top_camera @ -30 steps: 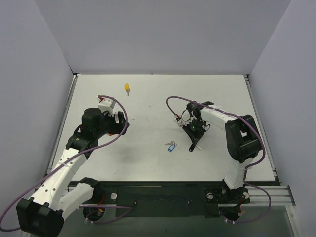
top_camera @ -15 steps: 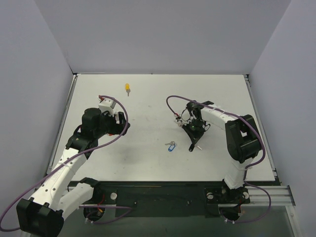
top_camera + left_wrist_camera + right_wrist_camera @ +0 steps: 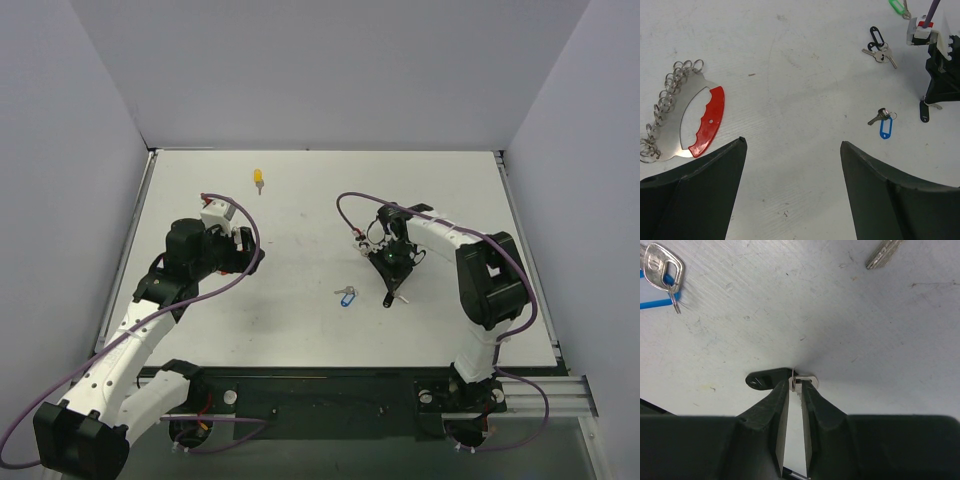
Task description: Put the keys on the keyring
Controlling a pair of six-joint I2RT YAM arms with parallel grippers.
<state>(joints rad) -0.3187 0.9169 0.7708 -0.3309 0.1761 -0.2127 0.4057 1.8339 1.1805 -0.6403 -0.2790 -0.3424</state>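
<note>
Rests with right claw (image 3: 799, 385) narrowed to a slit at the black-tagged key (image 3: 760, 379), just right of the blue-tagged key (image 3: 346, 295) on the bench (image 3: 300, 200); cannot tell if gripped. Lies crosswise to that claw. Hovers with left claw (image 3: 792, 165) released, spread wide, nearer the keyring (image 3: 695, 120), well left of the blue-tagged key.

The scuffed white bench (image 3: 300, 335) carries the red-arced keyring (image 3: 707, 120) on its left half, a yellow-tagged key (image 3: 258, 178) far left of centre, a blue-tagged key (image 3: 346, 296) near centre, and, on the right half, black-tagged keys (image 3: 880, 50), a green tag (image 3: 896, 6) and a lone black-tagged key (image 3: 924, 112).
</note>
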